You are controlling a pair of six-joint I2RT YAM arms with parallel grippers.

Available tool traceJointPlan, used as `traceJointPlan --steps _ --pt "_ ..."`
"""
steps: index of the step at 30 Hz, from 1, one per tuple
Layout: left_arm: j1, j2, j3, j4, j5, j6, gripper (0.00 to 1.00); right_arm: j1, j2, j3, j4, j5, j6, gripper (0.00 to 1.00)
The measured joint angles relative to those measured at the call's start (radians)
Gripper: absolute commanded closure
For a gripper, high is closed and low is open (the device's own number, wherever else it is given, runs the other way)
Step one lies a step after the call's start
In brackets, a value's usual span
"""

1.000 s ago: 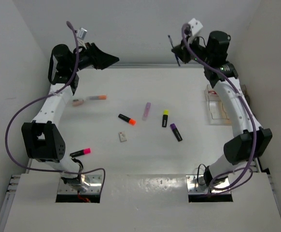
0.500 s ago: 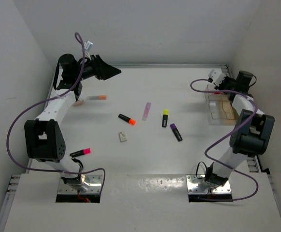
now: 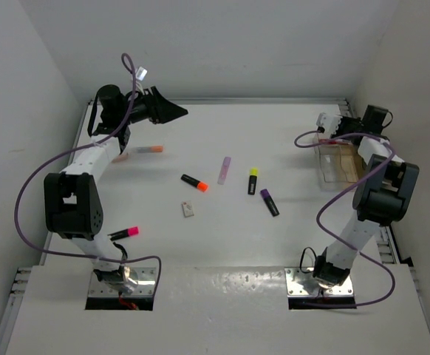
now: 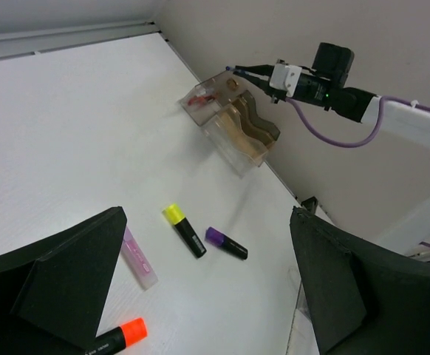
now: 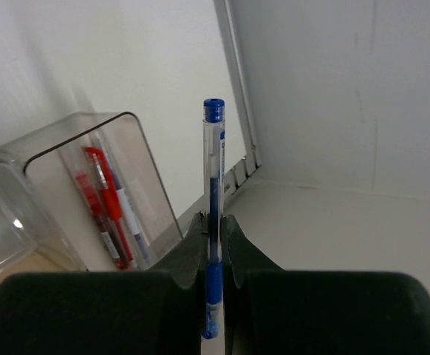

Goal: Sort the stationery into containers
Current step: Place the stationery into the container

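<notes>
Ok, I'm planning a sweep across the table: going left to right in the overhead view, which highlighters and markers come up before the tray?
pink-capped highlighter → orange-capped highlighter → lilac marker → yellow-capped highlighter → purple-capped highlighter → clear tray

Jaws pinch blue pen beside clear tray.

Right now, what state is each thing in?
Left fingers, open.
Right fingers, shut on blue pen.
Tray, holding red pens.
Orange highlighter, capped, loose on table.
Yellow highlighter, capped, loose on table.
Purple highlighter, capped, loose on table.
Pink highlighter, capped, loose on table.
Lilac marker, loose on table.
</notes>
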Motion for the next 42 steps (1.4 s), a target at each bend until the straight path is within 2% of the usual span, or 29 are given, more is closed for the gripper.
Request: traceJointPlan --steps 9,14,20,24,28,31,35,36,40,42 --pt "-0.001 0.014 0.0 -0.001 0.0 -0.003 0.0 -0.008 0.02 0.027 -0.175 0.003 -0.114 1.0" --pt "-0.007 0.021 0.0 -0.016 -0.001 0.001 0.0 -0.02 0.049 0.043 -0.241 0.016 -0.152 0.82" --pt "-0.012 0.021 0.0 -0.023 0.0 0.009 0.0 -0.026 0.071 0.056 -0.259 0.036 -0.179 0.76" --pt "-0.013 0.021 0.0 -0.036 -0.001 0.02 0.0 -0.026 0.074 0.064 -0.257 0.039 -0.179 0.66" --pt "-0.012 0.021 0.006 -0.081 -0.007 0.065 0.0 -0.026 0.072 0.068 -0.222 0.037 -0.115 0.63" --pt "-0.012 0.021 0.058 -0.246 -0.038 0.202 0.0 -0.017 0.039 0.055 -0.212 0.034 0.008 0.57" --pt "-0.003 0.021 0.192 -0.536 -0.136 0.466 0.0 0.03 -0.132 0.003 -0.216 0.043 0.257 0.46" --pt "0.0 0.019 0.22 -0.592 -0.171 0.536 0.0 0.056 -0.189 0.002 -0.224 0.049 0.336 0.33" --pt "0.059 0.024 0.32 -0.831 -0.3 0.826 0.0 0.158 -0.384 0.002 -0.269 0.053 0.602 0.28" --pt "0.1 0.058 0.406 -0.965 -0.363 0.949 0.0 0.212 -0.447 0.002 -0.31 0.048 0.719 0.21"
